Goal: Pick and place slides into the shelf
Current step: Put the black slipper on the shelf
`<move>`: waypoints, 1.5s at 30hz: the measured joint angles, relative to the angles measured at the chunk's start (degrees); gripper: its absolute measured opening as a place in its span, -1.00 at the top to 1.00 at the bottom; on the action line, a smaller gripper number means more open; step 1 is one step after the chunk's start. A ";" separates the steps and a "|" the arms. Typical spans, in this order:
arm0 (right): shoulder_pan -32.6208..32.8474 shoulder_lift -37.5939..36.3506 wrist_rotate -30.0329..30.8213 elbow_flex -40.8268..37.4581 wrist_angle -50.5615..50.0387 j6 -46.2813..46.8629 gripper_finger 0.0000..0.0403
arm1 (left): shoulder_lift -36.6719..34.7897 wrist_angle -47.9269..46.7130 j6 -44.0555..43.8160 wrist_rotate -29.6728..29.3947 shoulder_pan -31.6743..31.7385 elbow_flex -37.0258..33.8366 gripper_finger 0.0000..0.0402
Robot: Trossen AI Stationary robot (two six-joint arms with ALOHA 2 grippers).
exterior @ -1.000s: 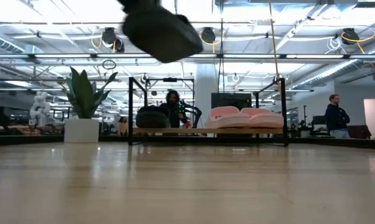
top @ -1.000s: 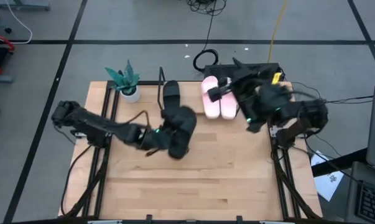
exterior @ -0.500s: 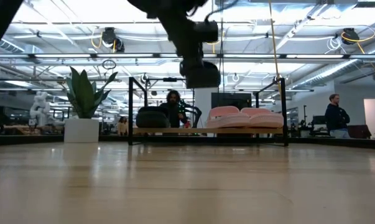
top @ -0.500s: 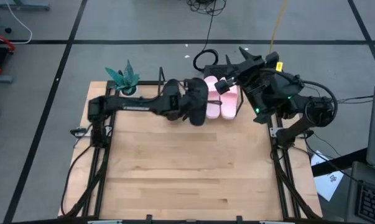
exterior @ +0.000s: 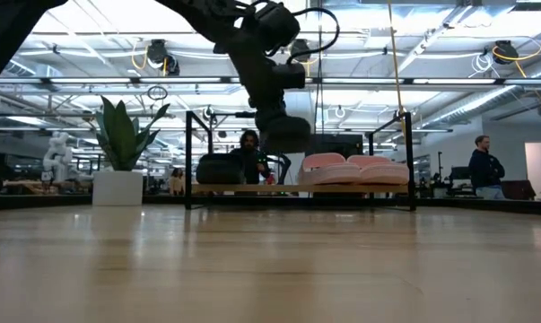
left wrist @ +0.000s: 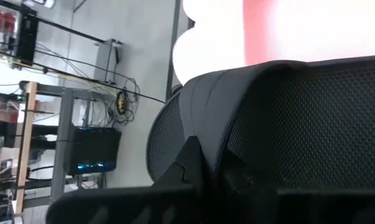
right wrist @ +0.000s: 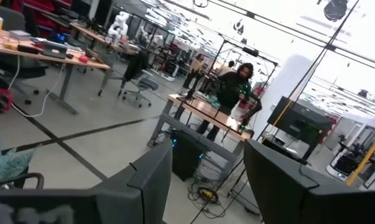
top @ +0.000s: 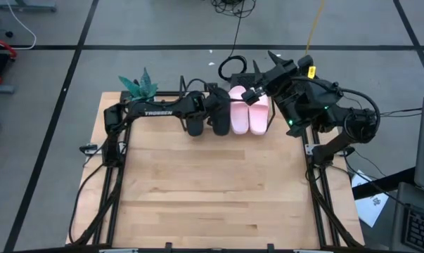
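My left gripper (top: 213,111) reaches along the table's far edge and is shut on a black slide (exterior: 283,135). It hangs above the shelf (exterior: 252,189), between the other black slide (exterior: 218,169) and the pink pair (exterior: 355,170), which rest on the shelf board. From above, the held slide (top: 221,118) sits beside the pink slides (top: 248,112). My right gripper (right wrist: 206,186) is open and hovers by the shelf's far right side (top: 254,93), touching nothing. My left gripper holds the black slide by its wide mesh strap (left wrist: 280,118). The fingers come slanting down from the table's left. The slide hangs below them, lifted clear of the shelf board. The gripper's own body hides the exact place of contact.
A potted plant (top: 143,90) stands at the table's far left corner, next to the shelf. Most of the wooden tabletop (top: 212,190) nearer than the shelf is bare. People and desks show in the room beyond.
My left gripper carried the black slide from high over the table's middle toward the far edge and rightward, then down to just above the shelf beside the pink pair. My right gripper drew back slightly from over the pink slides toward the far edge.
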 joint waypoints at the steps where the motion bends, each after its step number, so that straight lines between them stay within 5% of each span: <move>1: 0.00 0.00 0.05 0.00 0.00 -0.01 0.06 | 0.00 -0.61 0.00 0.23 0.17 0.00 1.00; 18: 0.07 0.00 0.39 0.00 0.02 -0.10 0.06 | -0.02 -3.72 -1.49 5.97 4.44 -0.08 1.00; 28: 0.07 0.00 0.37 0.00 0.02 0.00 0.06 | 0.00 4.16 1.50 5.81 4.19 -7.36 1.00; 45: 0.07 0.00 0.35 0.00 0.04 0.05 0.06 | -0.04 7.48 1.82 9.31 5.61 -7.45 1.00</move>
